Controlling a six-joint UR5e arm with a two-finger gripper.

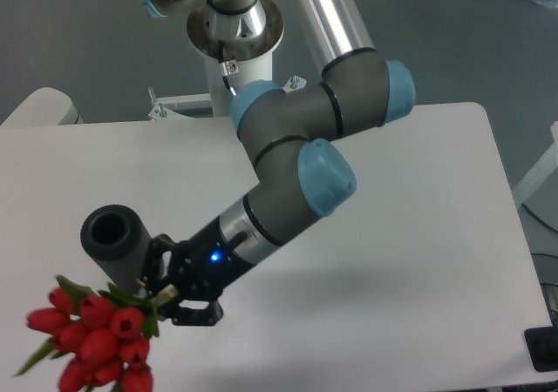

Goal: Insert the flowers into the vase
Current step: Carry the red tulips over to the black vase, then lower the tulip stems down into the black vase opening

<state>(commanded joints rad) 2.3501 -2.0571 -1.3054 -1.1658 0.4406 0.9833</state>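
Observation:
The flowers (94, 340) are a bunch of red tulip buds with green leaves at the bottom left, their stems running up-right into my gripper (166, 300). The gripper is shut on the stems and holds the bunch above the table, buds pointing down-left. The vase (113, 235) is a matte black cylinder with a round opening, standing on the white table just up-left of the gripper, close to its fingers. The buds hang below the vase. The stem ends are hidden between the fingers.
The white table (392, 261) reaches to the left and front edges. The arm's grey links and blue joint caps (327, 179) cross above the table's middle. The arm's base post (235, 43) stands at the back edge. A dark object (542, 350) sits at the right edge.

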